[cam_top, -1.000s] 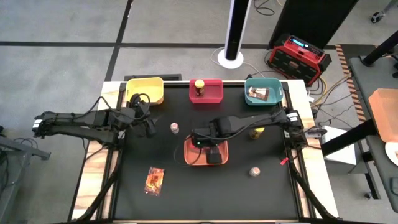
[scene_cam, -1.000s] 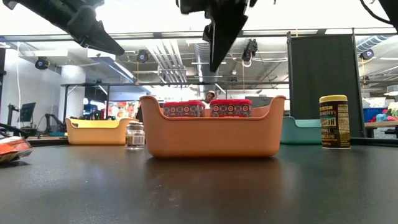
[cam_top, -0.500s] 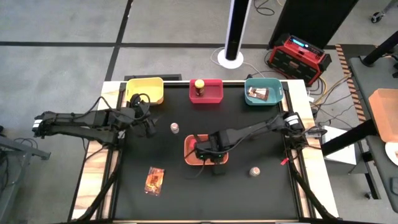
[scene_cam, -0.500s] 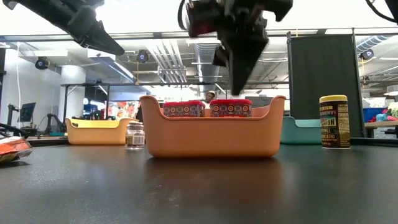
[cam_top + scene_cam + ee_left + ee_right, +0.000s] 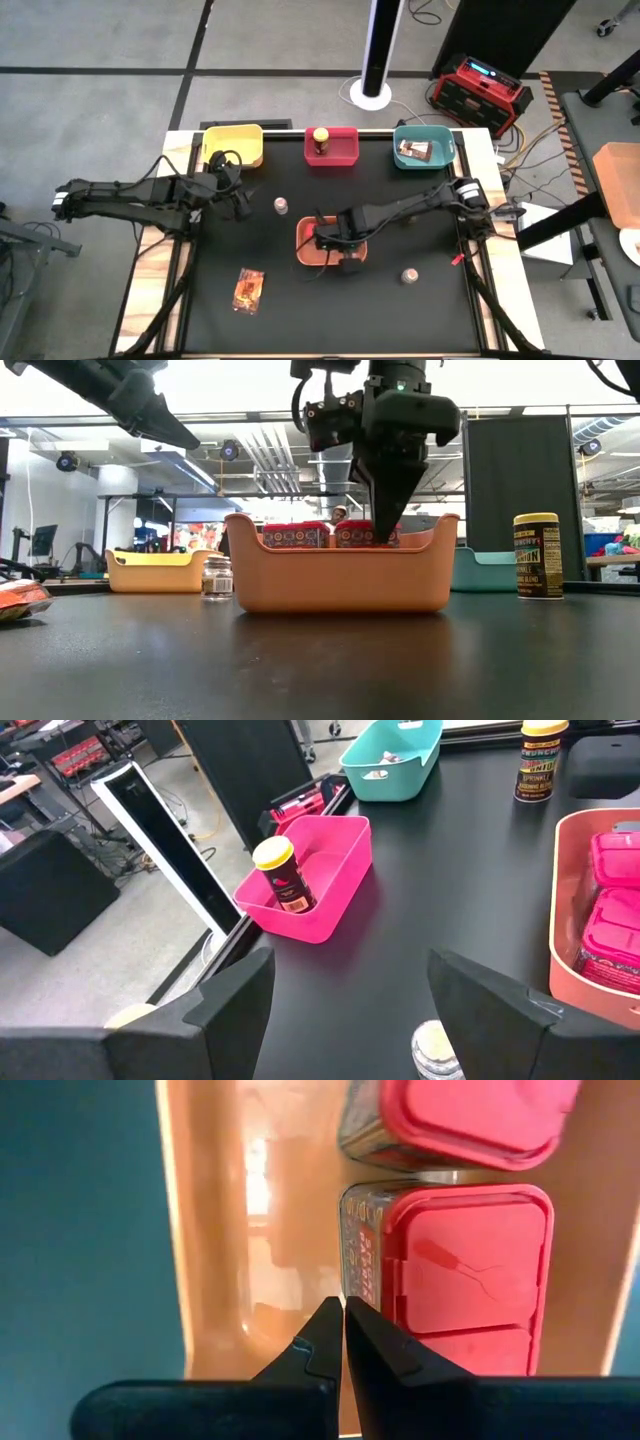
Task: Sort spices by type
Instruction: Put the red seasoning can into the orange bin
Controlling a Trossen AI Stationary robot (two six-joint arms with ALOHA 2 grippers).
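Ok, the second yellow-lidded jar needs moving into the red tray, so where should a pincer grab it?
The loose yellow-lidded jar stands upright on the table, apart from the orange tray. Probably come from above and close on its round sides just below the lid, where nothing crowds it.

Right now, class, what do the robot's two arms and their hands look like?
Both arms are dark and jointed, with black cables looped along them. The left hand has broad, flat, dark fingers. The right hand has dark fingers tapering to thin tips.
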